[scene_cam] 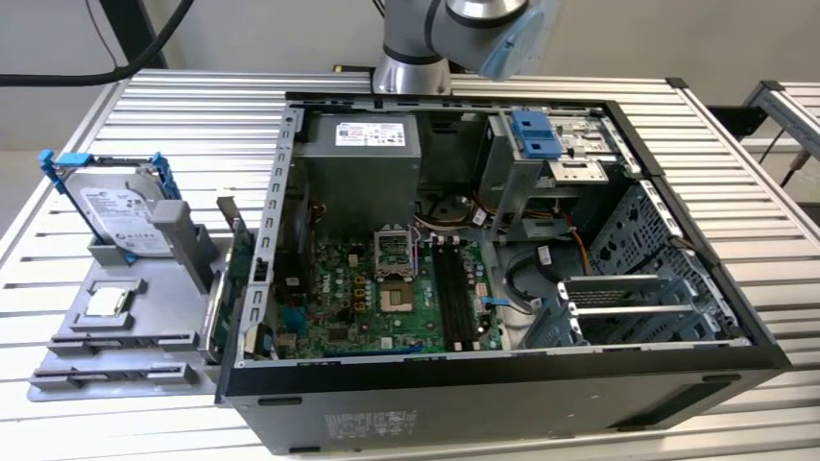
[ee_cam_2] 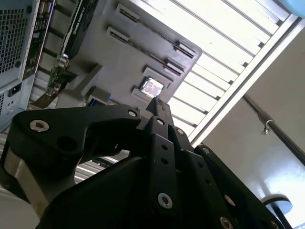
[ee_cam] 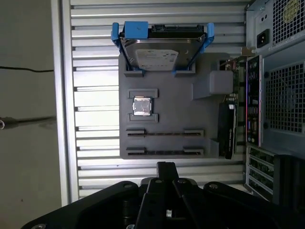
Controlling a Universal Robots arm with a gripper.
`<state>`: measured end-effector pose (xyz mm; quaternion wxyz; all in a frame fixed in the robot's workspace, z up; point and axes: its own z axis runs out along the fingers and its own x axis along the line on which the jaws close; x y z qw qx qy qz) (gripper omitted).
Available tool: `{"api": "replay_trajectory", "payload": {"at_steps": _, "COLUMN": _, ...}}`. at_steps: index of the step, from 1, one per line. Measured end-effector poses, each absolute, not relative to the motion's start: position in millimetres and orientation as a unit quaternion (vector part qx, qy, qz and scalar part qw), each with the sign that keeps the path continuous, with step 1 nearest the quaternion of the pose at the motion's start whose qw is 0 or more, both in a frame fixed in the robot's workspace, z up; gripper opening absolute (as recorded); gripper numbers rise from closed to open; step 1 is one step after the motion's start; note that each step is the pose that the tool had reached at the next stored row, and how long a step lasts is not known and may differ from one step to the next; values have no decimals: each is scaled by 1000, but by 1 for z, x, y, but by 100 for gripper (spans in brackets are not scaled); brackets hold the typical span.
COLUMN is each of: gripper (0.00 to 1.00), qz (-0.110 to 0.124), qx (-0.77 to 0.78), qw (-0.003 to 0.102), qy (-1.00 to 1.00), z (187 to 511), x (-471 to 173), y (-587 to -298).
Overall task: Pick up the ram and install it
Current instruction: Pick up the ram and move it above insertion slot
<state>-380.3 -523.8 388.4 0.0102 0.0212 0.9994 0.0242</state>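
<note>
In both wrist views my gripper [ee_cam: 165, 165] [ee_cam_2: 156, 101] hangs high above the grey fixture tray [ee_cam: 167, 119], with its black fingers pressed together and nothing between them. The tray's two long narrow holders [ee_cam: 165, 134] each have a thin dark memory stick standing in them. Inside the open computer case [scene_cam: 513, 384], long dark strips run along the motherboard's memory slots [scene_cam: 451, 279]. The arm's base [scene_cam: 462, 29] sits behind the case's far edge.
The tray [scene_cam: 154, 317] lies at the exterior view's left, holding a silver hard drive in a blue bracket [scene_cam: 118, 206] [ee_cam: 162, 47] and a square processor chip [scene_cam: 109, 301] [ee_cam: 142, 106]. A dark upright card [ee_cam: 227, 129] stands between tray and case. Everything rests on a slatted metal table [scene_cam: 77, 144].
</note>
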Motion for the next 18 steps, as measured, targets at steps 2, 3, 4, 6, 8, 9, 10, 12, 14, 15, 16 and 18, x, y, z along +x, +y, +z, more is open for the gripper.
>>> {"api": "replay_trajectory", "payload": {"at_steps": 2, "gripper": 0, "qz": 24, "qx": 20, "qw": 10, "qy": 999, "z": 388, "x": -380, "y": -524}}
{"api": "replay_trajectory", "payload": {"at_steps": 3, "gripper": 0, "qz": 24, "qx": 19, "qw": 10, "qy": 999, "z": 388, "x": -380, "y": -524}}
{"api": "replay_trajectory", "payload": {"at_steps": 4, "gripper": 0, "qz": 24, "qx": 18, "qw": 10, "qy": 1000, "z": 388, "x": -380, "y": -524}}
{"api": "replay_trajectory", "payload": {"at_steps": 6, "gripper": 0, "qz": 24, "qx": 13, "qw": 10, "qy": 1000, "z": 388, "x": -380, "y": -524}}
{"api": "replay_trajectory", "payload": {"at_steps": 8, "gripper": 0, "qz": 24, "qx": 8, "qw": 10, "qy": 1000, "z": 389, "x": -380, "y": -524}}
{"api": "replay_trajectory", "payload": {"at_steps": 9, "gripper": 0, "qz": 24, "qx": 5, "qw": 10, "qy": 1000, "z": 389, "x": -380, "y": -524}}
{"api": "replay_trajectory", "payload": {"at_steps": 10, "gripper": 0, "qz": 24, "qx": 2, "qw": 10, "qy": 1000, "z": 389, "x": -380, "y": -524}}
{"api": "replay_trajectory", "payload": {"at_steps": 12, "gripper": 0, "qz": 24, "qx": -5, "qw": 10, "qy": 1000, "z": 389, "x": -380, "y": -524}}
{"api": "replay_trajectory", "payload": {"at_steps": 14, "gripper": 0, "qz": 24, "qx": -13, "qw": 9, "qy": 1000, "z": 389, "x": -380, "y": -524}}
{"api": "replay_trajectory", "payload": {"at_steps": 15, "gripper": 0, "qz": 24, "qx": -18, "qw": 9, "qy": 999, "z": 389, "x": -380, "y": -524}}
{"api": "replay_trajectory", "payload": {"at_steps": 16, "gripper": 0, "qz": 25, "qx": -23, "qw": 9, "qy": 999, "z": 389, "x": -380, "y": -524}}
{"api": "replay_trajectory", "payload": {"at_steps": 18, "gripper": 0, "qz": 25, "qx": -33, "qw": 9, "qy": 999, "z": 389, "x": -380, "y": -524}}
